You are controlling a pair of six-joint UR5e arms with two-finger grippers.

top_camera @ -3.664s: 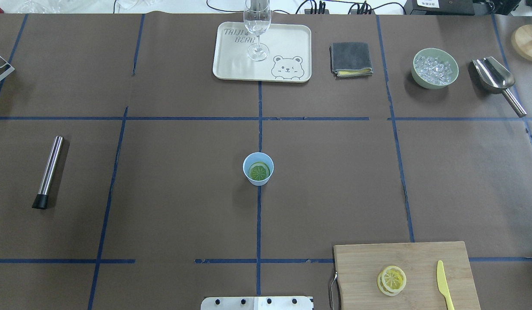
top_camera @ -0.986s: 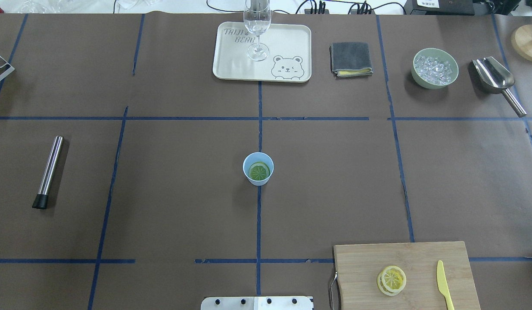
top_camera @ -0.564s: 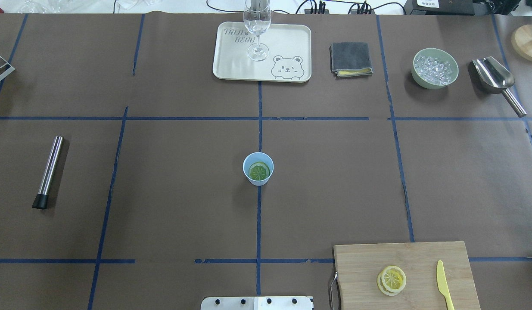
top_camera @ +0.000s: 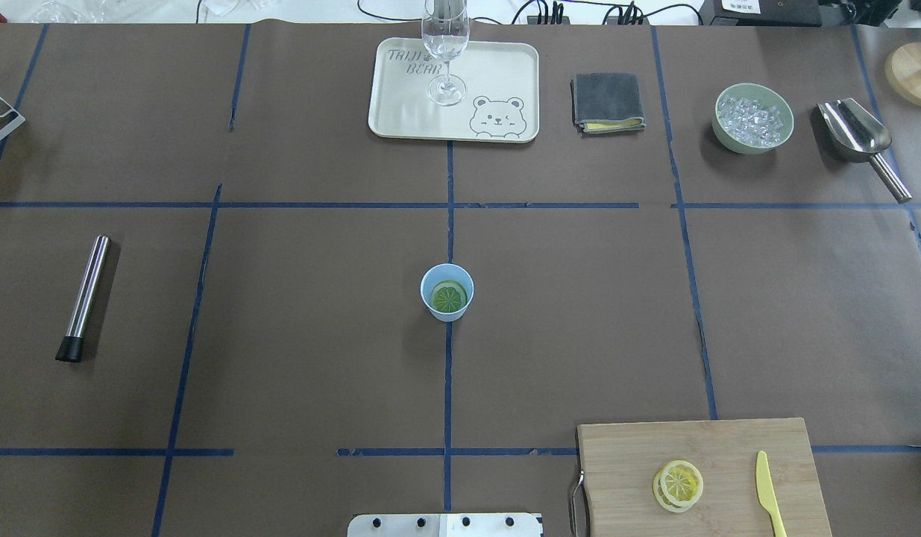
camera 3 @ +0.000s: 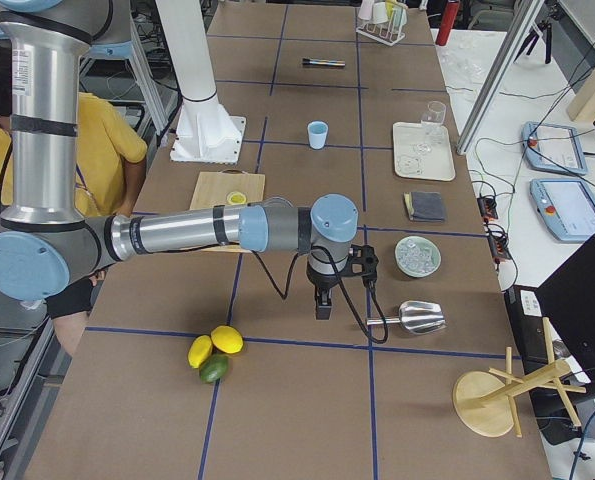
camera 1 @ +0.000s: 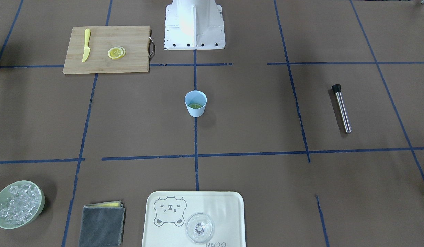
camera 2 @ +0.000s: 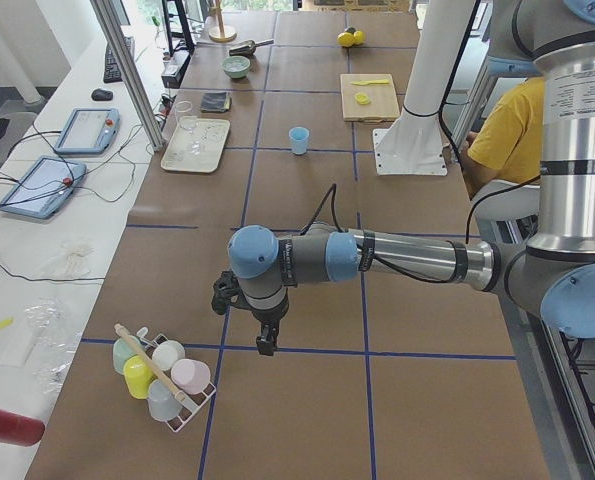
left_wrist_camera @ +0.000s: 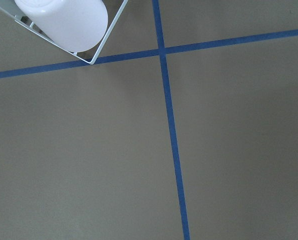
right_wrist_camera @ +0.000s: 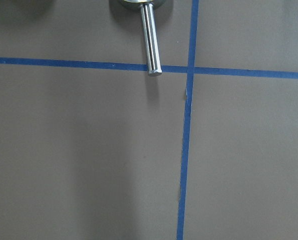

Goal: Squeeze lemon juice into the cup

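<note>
The cup [top_camera: 448, 316] stands mid-table holding a green slice [top_camera: 449, 297]; the lemon [top_camera: 678, 485] lies on the cutting board [top_camera: 632, 455].

Overhead and front-facing views opposed, both centred on cup [top_camera: 429, 283].

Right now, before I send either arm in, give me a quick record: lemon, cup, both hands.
lemon: on the cutting board, beside the yellow knife, ungrasped
cup: upright, table centre, green slice inside
left hand: above the table by the drying-rack cups, far from the lemon; open or shut unclear
right hand: above the table by the metal scoop; open or shut unclear
</note>
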